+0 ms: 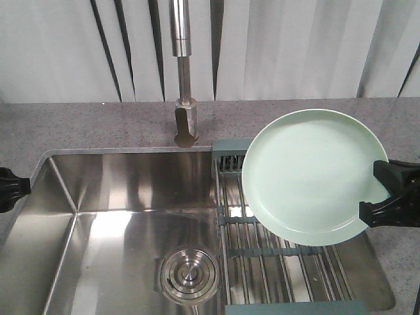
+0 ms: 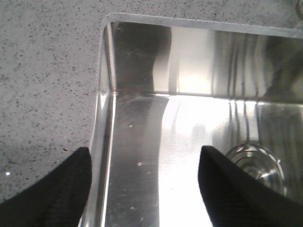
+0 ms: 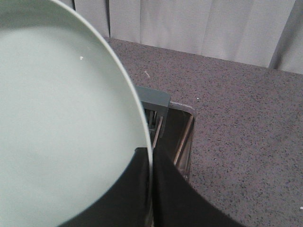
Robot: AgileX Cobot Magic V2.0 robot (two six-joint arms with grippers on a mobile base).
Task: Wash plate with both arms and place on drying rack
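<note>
The pale mint-green plate [image 1: 308, 174] [image 3: 61, 118] is held tilted, nearly upright, above the far end of the drying rack [image 1: 282, 262] [image 3: 154, 97]. My right gripper [image 1: 384, 195] [image 3: 151, 157] is shut on the plate's right rim, one black finger on each face. The rack's steel rods lie over the right part of the sink, with the teal-grey slotted end partly hidden behind the plate. At the sink's left edge my left gripper [image 1: 9, 185] [image 2: 143, 151] is open, holding nothing, with the bare steel sink floor showing between its fingers.
The stainless sink [image 1: 118, 177] [image 2: 106, 56] has a round steel drain strainer [image 1: 190, 275] [image 2: 258, 163] in its floor. A steel faucet [image 1: 184, 72] rises behind the sink's middle. Speckled grey countertop [image 1: 79, 125] surrounds the sink, and a pleated curtain hangs behind.
</note>
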